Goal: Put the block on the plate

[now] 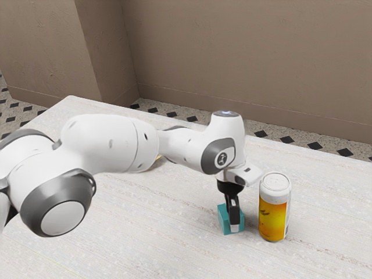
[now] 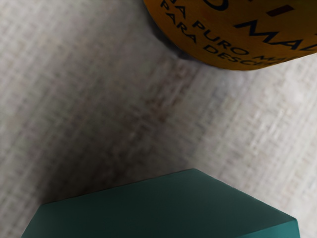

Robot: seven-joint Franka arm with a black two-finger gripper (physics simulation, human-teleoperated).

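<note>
The gripper (image 1: 233, 216) points down at the teal block (image 1: 222, 219), low over the table, and overlaps the block's near side in the exterior view. Its far side is hidden, so whether it holds the block cannot be seen. In the wrist view the block (image 2: 163, 210) is large at the lower edge, directly under the hand. A pale, tan-edged curved thing (image 1: 156, 165) peeks out from behind the arm; whether it is the plate I cannot tell.
A white-topped can with an orange label (image 1: 272, 214) stands upright close to the block, toward the exterior view's right; its lower label (image 2: 237, 39) shows in the wrist view. The pale table (image 1: 145, 232) lies beneath both, with a brown wall behind.
</note>
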